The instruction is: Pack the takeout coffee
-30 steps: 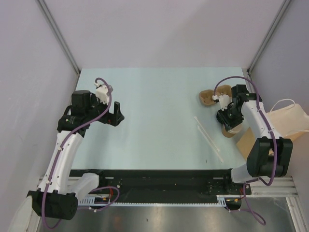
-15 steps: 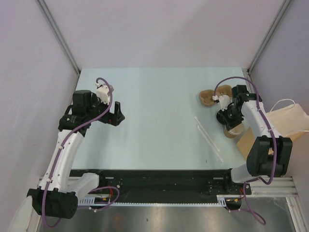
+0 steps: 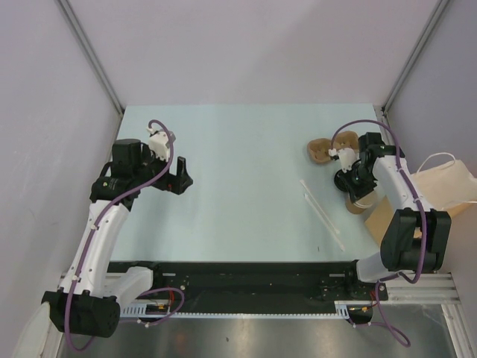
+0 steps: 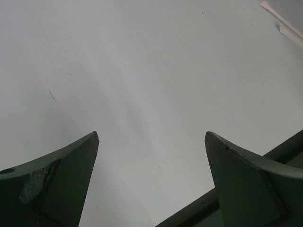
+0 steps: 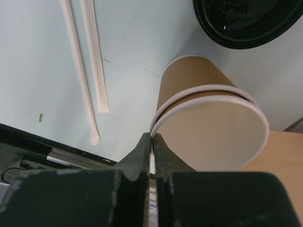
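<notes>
The paper cups (image 5: 203, 87), 2 nested so that 2 white rims show one behind the other, stand upright at the right side of the table (image 3: 238, 171), just beside the paper bag; in the overhead view they (image 3: 359, 203) are mostly hidden under the right arm. Their long axis runs straight away from the right wrist camera; the open mouth faces the camera, and the base points away and down toward the table, near 1 black lid (image 5: 246, 21) lying flat just beyond it.

The right gripper (image 5: 150, 137) sits at the near left edge of the mouth; its jaws are pinched almost together with the thin rim between them, so it grips the cups by the wall, 1 finger inside and 1 outside. Whether the cups rest on the table or hang from the grip I cannot tell.

2 wrapped straws (image 5: 87, 61) lie to the left, apart from the cups. The paper bag (image 3: 447, 186) stands off the table's right edge, just past this arm.

The left gripper (image 4: 151, 137) hovers over bare table at the far left, jaws spread wide and empty, well apart from everything; the right arm is clearly the nearer. Judging from this, the next move turns on lifting the cups by that rim grip.
</notes>
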